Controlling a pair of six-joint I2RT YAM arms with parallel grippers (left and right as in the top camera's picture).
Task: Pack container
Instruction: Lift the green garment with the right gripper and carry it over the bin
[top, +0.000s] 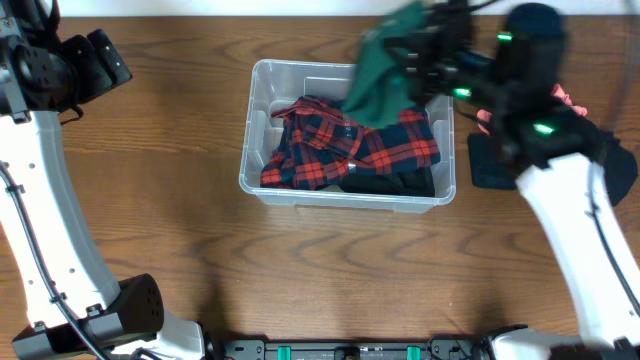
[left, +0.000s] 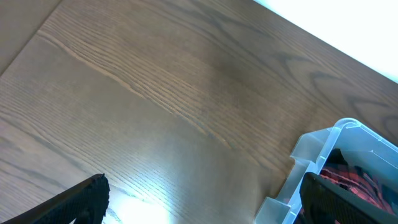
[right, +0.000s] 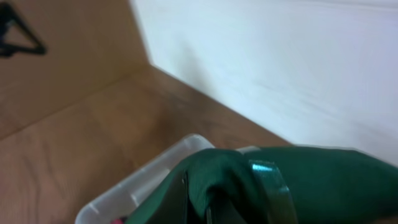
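Fingers of the right gripper (top: 405, 55) clamp a green garment (top: 375, 85) above the container (top: 345, 200) toward the desk's far edge; released early, it could drape over the rim.

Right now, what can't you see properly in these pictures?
Container floor: overhead, plaid shirt and dark clothes cover it.
Right claw tips: right wrist view, green cloth wraps them, blurred.
Pink thing and dark cloth: overhead, right arm covers parts.
Left claw: left wrist view, bottom edge cuts it off.
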